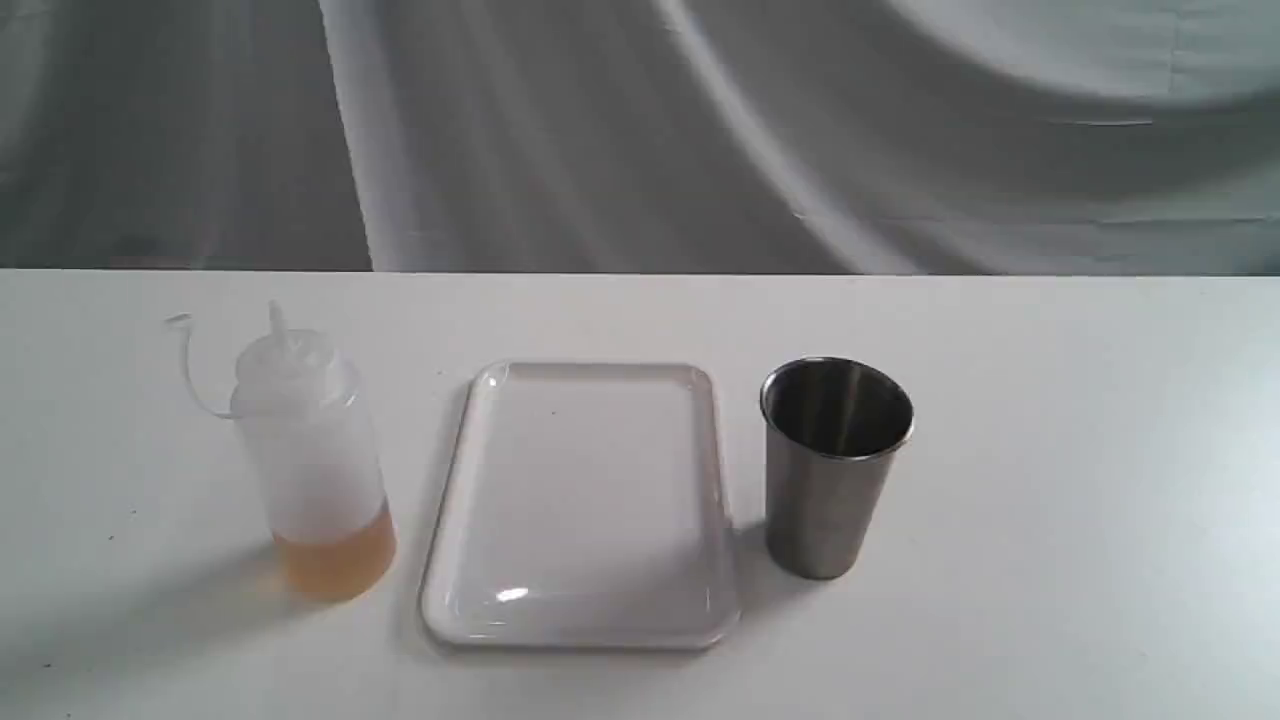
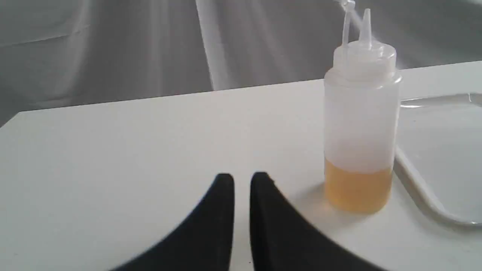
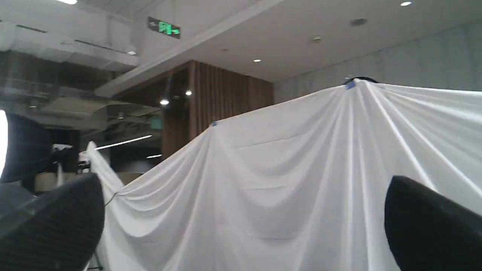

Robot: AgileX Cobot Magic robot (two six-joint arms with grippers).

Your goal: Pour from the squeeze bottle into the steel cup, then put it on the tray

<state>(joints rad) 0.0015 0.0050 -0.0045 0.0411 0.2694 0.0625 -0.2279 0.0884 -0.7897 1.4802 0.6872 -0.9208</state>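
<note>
left jaws near-closed, empty; right jaws wide apart; squeeze bottle (image 2: 361,124) upright, nozzle (image 2: 366,23) up.

At the left of the exterior frame, the translucent whitish plastic squeeze bottle (image 1: 312,450) has a band of amber liquid (image 1: 335,560) at its base. The glossy white rectangular plastic tray (image 1: 590,480) in the middle carries one bright highlight. The brushed grey stainless-steel cup (image 1: 830,500) is dark inside. The flat table (image 1: 1050,450) is plain white, and the draped cloth backdrop (image 1: 600,130) is pale grey with streaks. The left gripper (image 2: 242,177) and the right gripper (image 3: 244,188) are matte black.
</note>
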